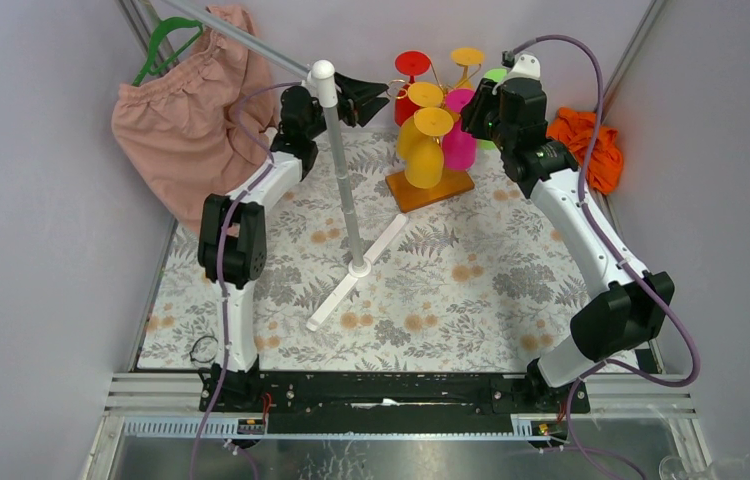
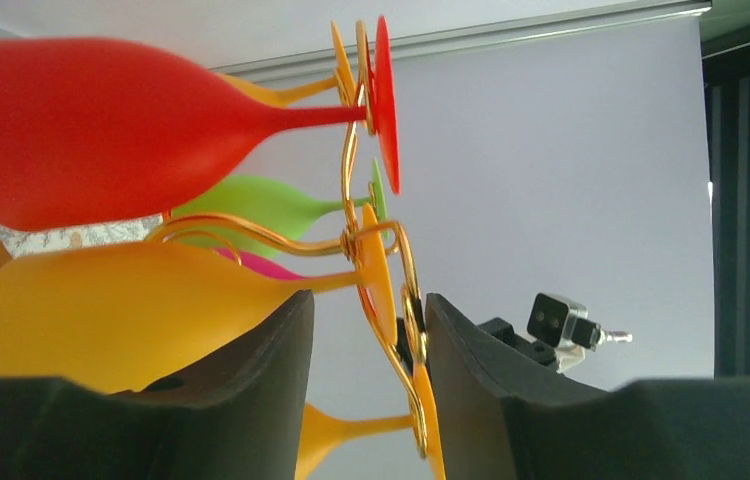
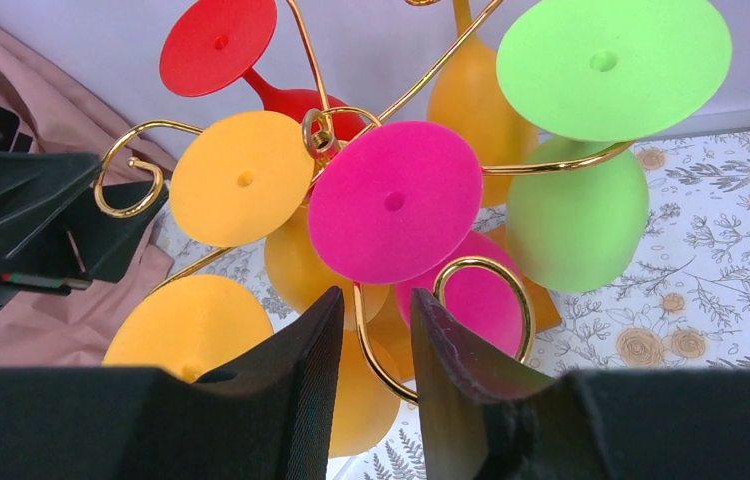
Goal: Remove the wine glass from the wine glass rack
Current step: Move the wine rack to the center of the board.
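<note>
Bright, even, diffuse light cast only faint shadows on the floral table [image 1: 471, 300], while the left gripper [image 2: 368, 300] and right gripper [image 3: 377, 295] loomed dark and blurred in their wrist views.

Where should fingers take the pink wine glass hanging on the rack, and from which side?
Likely the stem, just under its foot. The pink wine glass hangs upside down from a wire arm of the rack, wide bowl below, so the narrow neck suits the fingers. Approach from the outer side, away from the central post.
</note>
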Controlling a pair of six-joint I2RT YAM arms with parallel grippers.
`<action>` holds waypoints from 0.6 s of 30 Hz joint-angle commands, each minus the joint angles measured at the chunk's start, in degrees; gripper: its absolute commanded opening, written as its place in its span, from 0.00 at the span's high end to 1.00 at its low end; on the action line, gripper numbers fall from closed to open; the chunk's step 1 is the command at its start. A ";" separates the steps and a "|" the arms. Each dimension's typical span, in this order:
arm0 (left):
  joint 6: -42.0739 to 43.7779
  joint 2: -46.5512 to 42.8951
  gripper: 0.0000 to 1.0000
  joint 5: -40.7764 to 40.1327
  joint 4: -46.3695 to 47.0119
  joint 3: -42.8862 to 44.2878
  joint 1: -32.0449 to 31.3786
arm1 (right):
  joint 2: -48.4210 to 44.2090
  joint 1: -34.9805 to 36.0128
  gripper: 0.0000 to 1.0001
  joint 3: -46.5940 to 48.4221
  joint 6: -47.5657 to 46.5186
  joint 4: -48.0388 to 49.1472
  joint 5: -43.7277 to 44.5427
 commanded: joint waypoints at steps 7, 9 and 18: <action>7.14 -8.32 0.50 -1.63 -3.06 -5.56 -1.75 | -0.16 -0.28 0.62 -0.58 0.35 -1.94 0.70; 7.80 -8.29 0.50 -1.55 -3.58 -4.93 -2.91 | -0.29 -0.20 0.62 -0.66 0.35 -1.98 0.86; 8.38 -6.50 0.51 -0.97 -5.17 -2.84 -5.51 | -2.60 -0.28 0.62 -2.90 0.17 -0.15 2.01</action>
